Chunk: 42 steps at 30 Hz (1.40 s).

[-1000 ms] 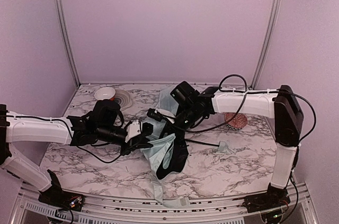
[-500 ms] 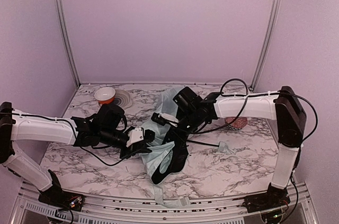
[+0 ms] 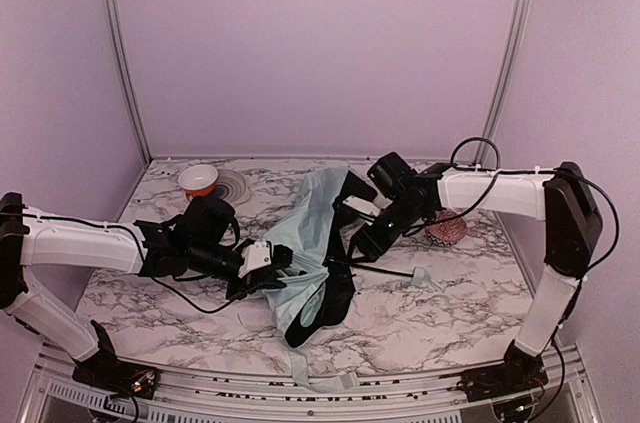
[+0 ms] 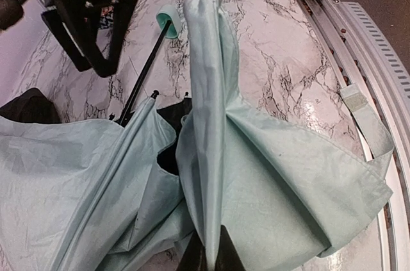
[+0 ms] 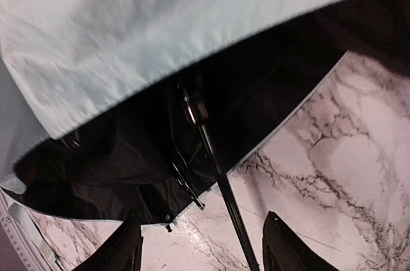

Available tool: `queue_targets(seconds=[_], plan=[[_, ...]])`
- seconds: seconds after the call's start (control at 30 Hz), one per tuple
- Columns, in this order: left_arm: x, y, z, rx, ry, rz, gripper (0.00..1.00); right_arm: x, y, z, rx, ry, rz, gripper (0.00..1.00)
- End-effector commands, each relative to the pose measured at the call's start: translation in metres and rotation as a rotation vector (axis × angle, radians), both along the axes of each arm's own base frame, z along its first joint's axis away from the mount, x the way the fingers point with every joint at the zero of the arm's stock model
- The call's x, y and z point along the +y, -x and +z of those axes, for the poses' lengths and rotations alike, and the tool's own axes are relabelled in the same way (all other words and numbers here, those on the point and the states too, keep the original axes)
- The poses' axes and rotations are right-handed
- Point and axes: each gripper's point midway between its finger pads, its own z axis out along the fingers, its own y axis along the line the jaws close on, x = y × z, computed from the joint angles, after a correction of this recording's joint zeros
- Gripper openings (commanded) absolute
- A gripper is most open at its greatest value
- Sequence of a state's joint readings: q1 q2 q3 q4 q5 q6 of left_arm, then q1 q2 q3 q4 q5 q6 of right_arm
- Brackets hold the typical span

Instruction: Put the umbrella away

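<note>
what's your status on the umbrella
Left gripper shut on umbrella canopy fold. Right gripper open over the shaft. Canopy half collapsed. Bowl, pink lump well aside.

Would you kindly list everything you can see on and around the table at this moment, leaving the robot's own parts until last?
umbrella: one, mint-green canopy with black shaft and ribs, half-collapsed at the table's centre
handle: one, pale green, at the shaft's end, right of the canopy
bowl: one, white and orange, back left, next to the plate
plate: one, white, ribbed, back left
lump: one, pink patterned, right side
table: one, white marble with grey veins
left gripper: one, black, shut on a canopy fold
right gripper: one, black, open over the shaft
</note>
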State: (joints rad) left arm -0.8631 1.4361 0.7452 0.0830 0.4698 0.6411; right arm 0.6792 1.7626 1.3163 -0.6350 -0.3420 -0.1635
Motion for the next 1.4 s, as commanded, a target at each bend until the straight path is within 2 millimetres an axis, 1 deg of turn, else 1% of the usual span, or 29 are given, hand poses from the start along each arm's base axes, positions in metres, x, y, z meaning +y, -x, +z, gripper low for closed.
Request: queue_targets(seconds=[0.0, 0.1, 0.17, 0.23, 0.3, 0.4, 0.53, 0.63, 0.67, 0.73, 0.83, 0.9, 0.97, 1.03, 1.1, 1.13, 1.23, 1.3, 1.37], plan=[[0.008, 0.005, -0.007, 0.024, -0.041, 0.008, 0.04, -0.02, 0.016, -0.039, 0.051, 0.147, 0.027, 0.61], [0.008, 0.005, -0.006, 0.024, -0.039, 0.01, 0.05, -0.026, 0.018, -0.059, 0.057, 0.209, 0.036, 0.6], [0.008, 0.006, -0.006, 0.028, -0.037, 0.01, 0.05, -0.031, 0.018, -0.071, 0.065, 0.252, 0.043, 0.56], [0.008, 0.006, -0.006, 0.03, -0.036, 0.009, 0.05, -0.033, 0.019, -0.081, 0.079, 0.282, 0.052, 0.47], [0.008, 0.006, -0.005, 0.03, -0.034, 0.01, 0.05, -0.034, 0.02, -0.087, 0.081, 0.301, 0.064, 0.35], [0.008, 0.006, -0.004, 0.03, -0.031, 0.01, 0.06, -0.033, 0.019, -0.091, 0.067, 0.312, 0.076, 0.24], [0.008, 0.005, -0.002, 0.027, -0.027, 0.014, 0.06, -0.033, 0.013, -0.093, 0.04, 0.321, 0.089, 0.13], [0.008, 0.006, 0.0, 0.027, -0.023, 0.017, 0.07, -0.029, 0.011, -0.088, 0.021, 0.307, 0.115, 0.0], [0.008, 0.005, 0.002, 0.028, -0.018, 0.022, 0.1, -0.027, 0.011, -0.084, 0.012, 0.295, 0.127, 0.0], [0.008, 0.004, 0.007, 0.041, -0.004, 0.043, 0.21, -0.023, 0.007, -0.07, -0.023, 0.265, 0.147, 0.0], [0.009, 0.002, 0.027, 0.031, 0.041, 0.069, 0.4, -0.019, 0.0, -0.042, -0.092, 0.202, 0.165, 0.0], [0.012, -0.003, 0.046, -0.003, 0.089, 0.104, 0.52, -0.021, -0.009, -0.012, -0.155, 0.147, 0.161, 0.0], [0.021, -0.008, 0.059, -0.027, 0.134, 0.146, 0.63, -0.023, -0.015, 0.015, -0.216, 0.089, 0.174, 0.0], [0.027, -0.011, 0.076, -0.056, 0.178, 0.17, 0.72, -0.027, -0.021, 0.043, -0.284, 0.036, 0.181, 0.0], [0.033, -0.014, 0.091, -0.078, 0.203, 0.194, 0.8, -0.034, -0.027, 0.069, -0.344, -0.015, 0.173, 0.0], [0.037, -0.015, 0.099, -0.088, 0.214, 0.205, 0.82, -0.04, -0.031, 0.083, -0.372, -0.042, 0.168, 0.0], [0.049, -0.02, 0.121, -0.12, 0.255, 0.253, 0.85, -0.051, -0.035, 0.128, -0.469, -0.121, 0.179, 0.0], [0.058, -0.023, 0.137, -0.136, 0.306, 0.282, 0.9, -0.057, -0.036, 0.159, -0.548, -0.153, 0.191, 0.0], [0.061, -0.021, 0.149, -0.147, 0.342, 0.282, 0.94, -0.061, -0.038, 0.182, -0.612, -0.154, 0.194, 0.0]])
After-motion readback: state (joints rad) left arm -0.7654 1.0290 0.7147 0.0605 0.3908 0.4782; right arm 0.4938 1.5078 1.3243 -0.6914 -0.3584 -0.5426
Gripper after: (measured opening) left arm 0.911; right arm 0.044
